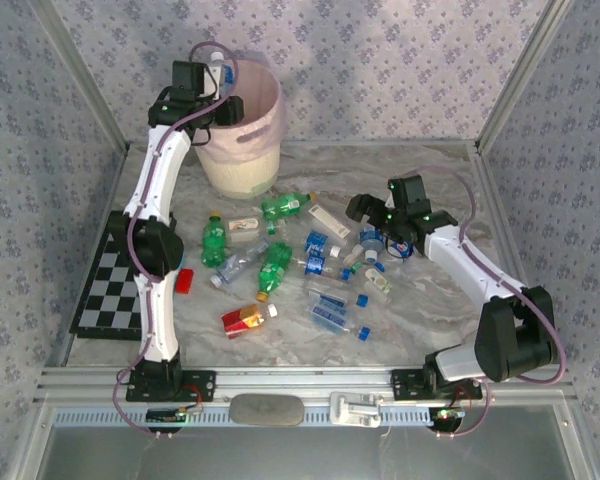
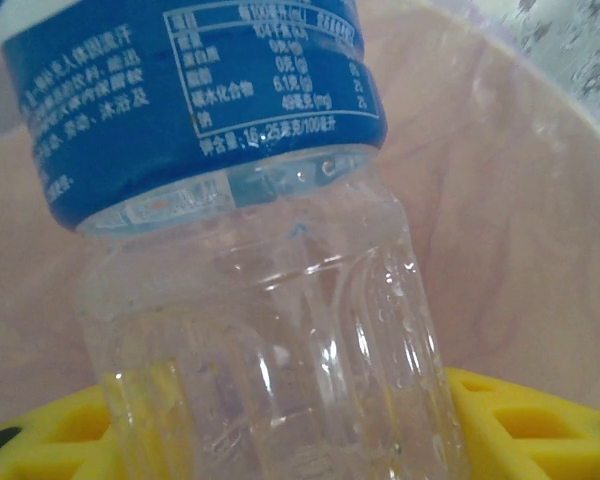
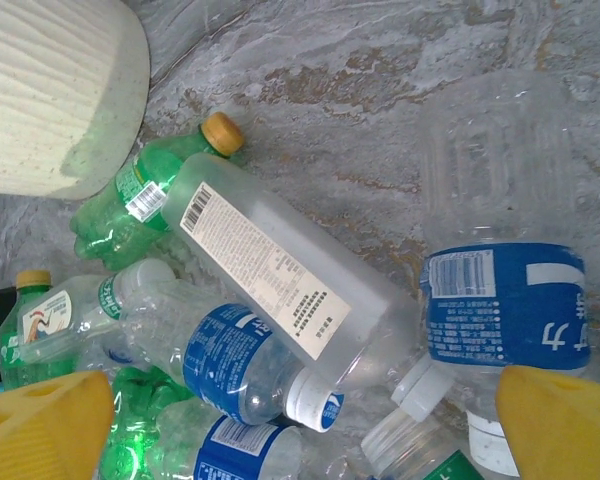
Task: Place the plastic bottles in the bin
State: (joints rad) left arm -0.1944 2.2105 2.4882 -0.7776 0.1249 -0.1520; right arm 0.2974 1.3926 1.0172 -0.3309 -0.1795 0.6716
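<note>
Left gripper [image 2: 280, 445] releasing clear blue-label bottle [image 2: 260, 300] over bin [image 1: 245, 150] | right gripper [image 3: 300, 425] wide open, empty, above loose bottles [image 3: 270, 270] on table [image 3: 380, 80]

Left arm [image 1: 158, 200] and right arm [image 1: 470, 265] have the same build: white link shells, black joint housings, black wrist blocks with small green LEDs [image 1: 390, 215] lit. A purplish-grey cable [image 1: 131, 238] loops along each arm. Black bases [image 1: 165, 385] with red wiring. Left gripper [image 2: 280, 440] has bright yellow fingers [image 2: 525, 425] with moulded recesses. Right gripper [image 3: 300, 425] fingers [image 3: 565, 425] are plain yellow and blunt.
</note>
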